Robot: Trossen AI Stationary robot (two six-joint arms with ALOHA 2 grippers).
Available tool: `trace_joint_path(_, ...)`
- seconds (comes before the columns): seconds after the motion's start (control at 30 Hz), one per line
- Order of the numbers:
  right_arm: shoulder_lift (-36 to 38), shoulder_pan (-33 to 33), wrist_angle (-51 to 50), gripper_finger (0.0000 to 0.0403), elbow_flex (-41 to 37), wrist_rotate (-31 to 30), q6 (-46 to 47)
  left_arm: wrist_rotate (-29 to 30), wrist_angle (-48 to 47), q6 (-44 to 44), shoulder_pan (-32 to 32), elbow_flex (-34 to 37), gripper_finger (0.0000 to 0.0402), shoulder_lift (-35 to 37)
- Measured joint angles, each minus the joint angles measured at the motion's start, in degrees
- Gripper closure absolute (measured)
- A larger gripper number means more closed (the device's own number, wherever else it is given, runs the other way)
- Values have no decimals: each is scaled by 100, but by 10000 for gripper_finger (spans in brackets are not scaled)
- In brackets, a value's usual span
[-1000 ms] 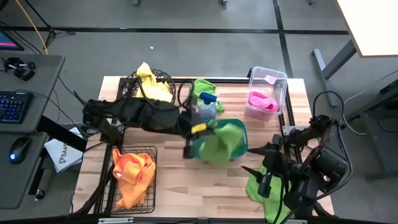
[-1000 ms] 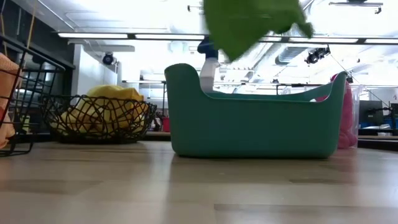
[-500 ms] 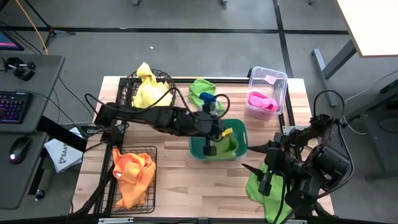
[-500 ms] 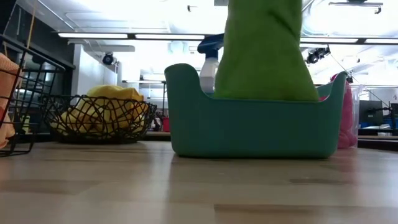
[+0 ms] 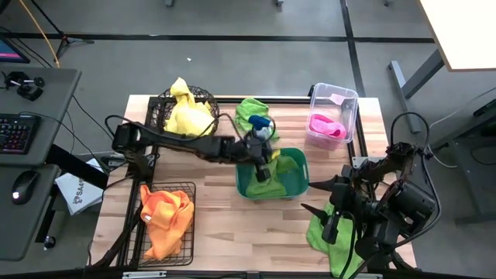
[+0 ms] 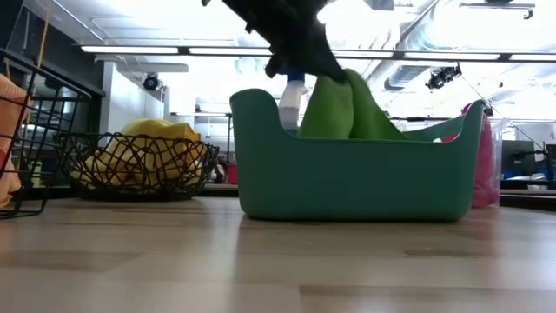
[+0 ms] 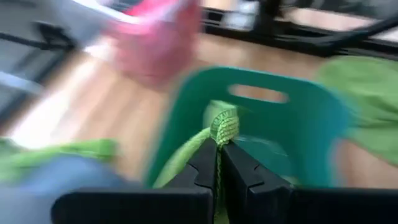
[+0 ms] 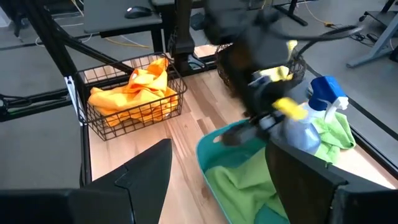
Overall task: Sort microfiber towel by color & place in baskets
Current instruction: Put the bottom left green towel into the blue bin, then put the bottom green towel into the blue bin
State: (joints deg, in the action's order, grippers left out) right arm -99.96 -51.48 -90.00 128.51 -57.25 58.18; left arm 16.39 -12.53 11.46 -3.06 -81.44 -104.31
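Worktop [image 5: 217,232]: sorting well along. Teal tub [image 5: 271,184] taking lime green towel [image 5: 285,166], left gripper [image 5: 262,169] above, clamped on its edge. Orange towels [image 5: 164,215] in rectangular wire basket, yellow [image 5: 186,115] in round basket, pink [image 5: 325,126] in clear bin. Left: 2 green towels, 1 behind spray bottle [image 5: 258,132], 1 under parked right gripper [image 5: 319,200], jaws apart.
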Motion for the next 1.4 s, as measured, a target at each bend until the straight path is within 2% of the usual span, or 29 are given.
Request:
trace_joint_path(0.07,0,0,-2,149,0,-9,25,-127,277,167,-196,223,401,9)
trace_joint_path(0.27,0,51,-2,149,0,-37,102,-3,843,337,-665,927,401,11)
trace_joint_path(0.4,0,159,-2,149,0,-29,240,0,633,652,-615,1055,400,11)
trace_joint_path(0.47,0,239,-2,149,0,76,332,-310,602,743,-476,1052,392,11)
trace_joint_path(0.63,-26,525,-2,149,0,994,446,-1304,285,791,-193,813,329,11)
trace_joint_path(0.87,-224,574,24,149,-134,1816,469,-1450,-1205,300,-216,-17,210,11)
trace_joint_path(0.97,-129,531,14,149,-824,2239,837,-1659,-1916,343,-228,-426,176,11)
trace_joint_path(1.07,105,473,2,149,-1965,3156,1434,-2148,-2274,488,-276,-743,158,94)
trace_joint_path(1.13,334,345,13,149,-2793,3763,1902,-2252,-2224,593,-361,-746,155,284)
trace_joint_path(1.27,899,-120,621,149,-4386,4675,3077,-2030,-1525,744,-646,-496,153,859)
trace_joint_path(1.4,1378,-479,1965,149,-5875,5492,4416,-1420,-431,897,-970,54,153,1525)
